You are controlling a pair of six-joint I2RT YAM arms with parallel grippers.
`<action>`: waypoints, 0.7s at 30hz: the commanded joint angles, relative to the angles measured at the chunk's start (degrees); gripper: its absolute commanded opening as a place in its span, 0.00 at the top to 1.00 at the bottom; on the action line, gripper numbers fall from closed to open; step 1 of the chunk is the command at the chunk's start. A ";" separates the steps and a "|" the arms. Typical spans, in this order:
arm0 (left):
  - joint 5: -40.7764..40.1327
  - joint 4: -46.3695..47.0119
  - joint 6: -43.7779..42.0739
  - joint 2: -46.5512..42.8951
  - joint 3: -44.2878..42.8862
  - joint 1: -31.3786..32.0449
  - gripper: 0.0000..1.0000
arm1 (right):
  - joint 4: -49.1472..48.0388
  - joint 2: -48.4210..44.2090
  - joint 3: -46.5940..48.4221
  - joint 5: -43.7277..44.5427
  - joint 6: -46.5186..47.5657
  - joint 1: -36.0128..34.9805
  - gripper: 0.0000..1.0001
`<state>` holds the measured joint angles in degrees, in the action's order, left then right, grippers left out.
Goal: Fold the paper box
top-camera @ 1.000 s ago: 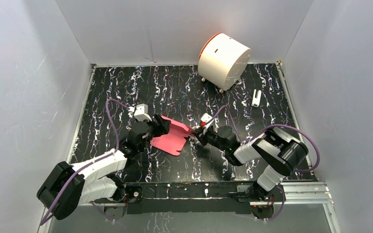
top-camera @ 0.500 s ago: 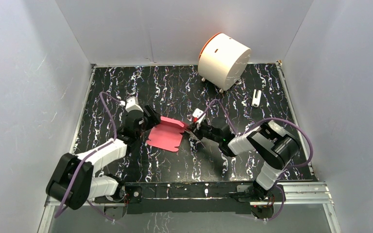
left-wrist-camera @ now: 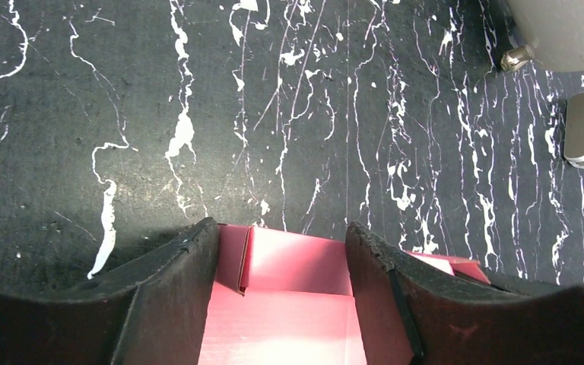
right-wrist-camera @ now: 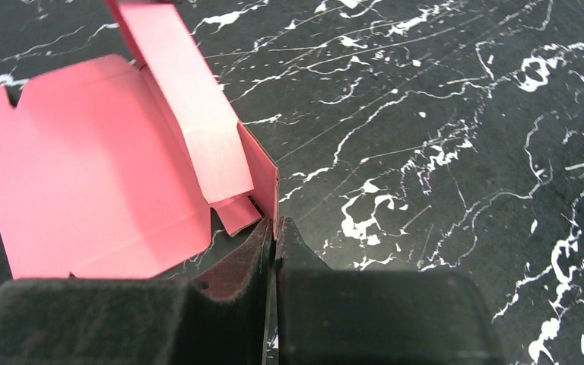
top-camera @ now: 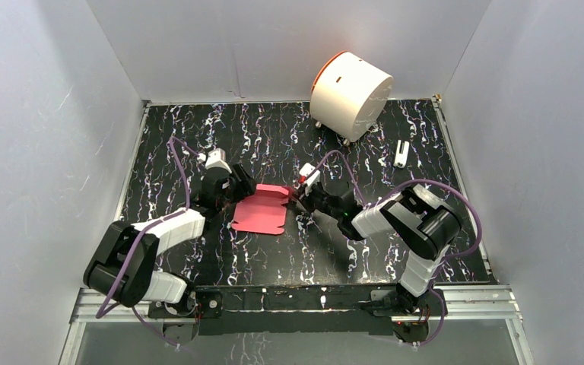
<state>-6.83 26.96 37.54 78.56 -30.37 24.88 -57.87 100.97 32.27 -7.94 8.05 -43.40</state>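
The paper box (top-camera: pixel 262 211) is a pink-red die-cut sheet lying near the middle of the black marbled table, partly folded. My left gripper (top-camera: pixel 237 192) is at its left end. In the left wrist view the gripper (left-wrist-camera: pixel 277 251) is open, its fingers (left-wrist-camera: pixel 175 296) straddling a panel of the box (left-wrist-camera: pixel 296 304), with a side flap standing up by the left finger. My right gripper (top-camera: pixel 298 199) is at the box's right end. In the right wrist view it (right-wrist-camera: pixel 275 228) is shut on the edge of an upright flap of the box (right-wrist-camera: pixel 91 175).
A large white cylinder with an orange rim (top-camera: pixel 350 93) stands on small feet at the back right. A small white object (top-camera: pixel 401 153) lies right of it and also shows in the left wrist view (left-wrist-camera: pixel 582 129). Grey walls enclose the table.
Both grippers and the box have moved a little toward the back. The sheet, held tilted above the table before, now lies lower and flatter.
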 commanded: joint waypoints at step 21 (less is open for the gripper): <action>13.22 -2.06 10.97 -6.89 5.12 1.92 0.46 | 3.17 -0.69 4.73 14.24 -15.27 -4.61 0.88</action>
<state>-0.75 25.63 45.74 74.06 -26.68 24.95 -56.29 100.75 33.17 6.02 -4.05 -46.06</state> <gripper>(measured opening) 0.550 0.120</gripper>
